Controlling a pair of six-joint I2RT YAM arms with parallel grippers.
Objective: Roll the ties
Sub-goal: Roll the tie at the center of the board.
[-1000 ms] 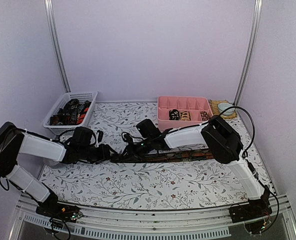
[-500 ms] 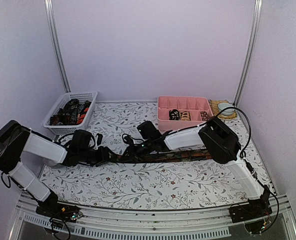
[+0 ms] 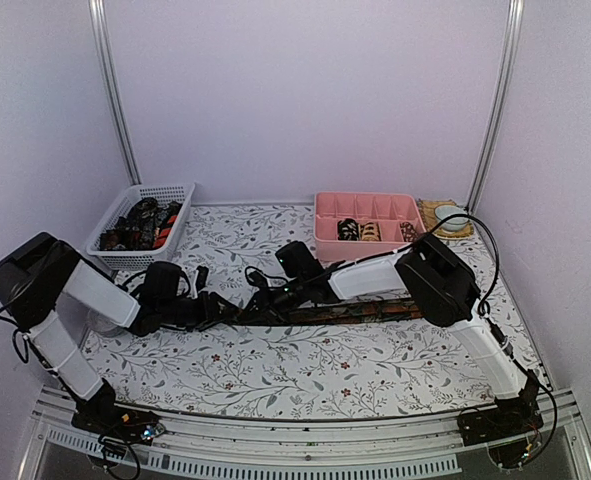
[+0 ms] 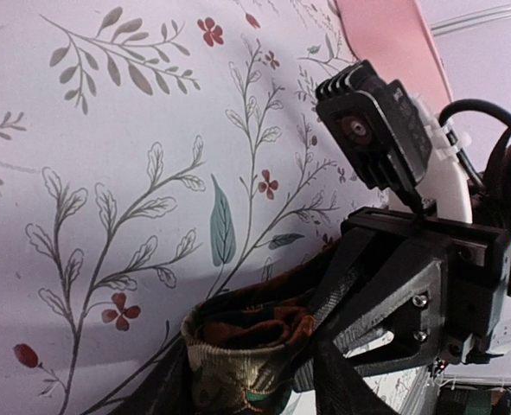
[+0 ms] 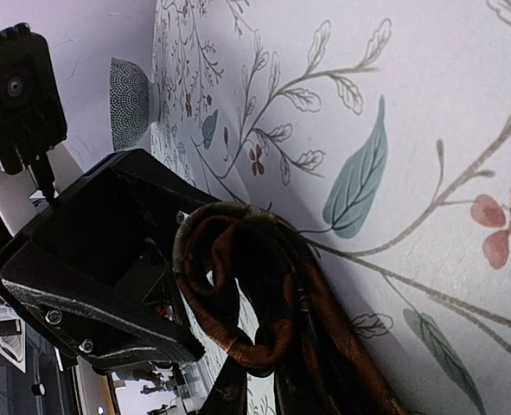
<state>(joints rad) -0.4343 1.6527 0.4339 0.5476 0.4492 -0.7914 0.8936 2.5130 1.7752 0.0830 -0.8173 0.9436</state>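
A long dark brown patterned tie (image 3: 365, 311) lies flat across the middle of the table, its left end wound into a small coil (image 4: 251, 341). My left gripper (image 3: 223, 309) is closing on the coil from the left, fingers on either side of it in the left wrist view (image 4: 251, 385). My right gripper (image 3: 259, 300) meets it from the right and grips the same coil (image 5: 238, 294), with the tie's loose length trailing off under it. Each wrist view shows the other gripper close against the coil. Rolled ties (image 3: 360, 230) sit in the pink tray.
The pink compartment tray (image 3: 367, 203) stands at the back right, with a small dish on a mat (image 3: 449, 215) beside it. A white mesh basket (image 3: 165, 190) holding several loose ties (image 3: 140, 225) stands at the back left.
The left elbow has swung right, and both grippers have stayed nearly in place on the tie with the coil between them.
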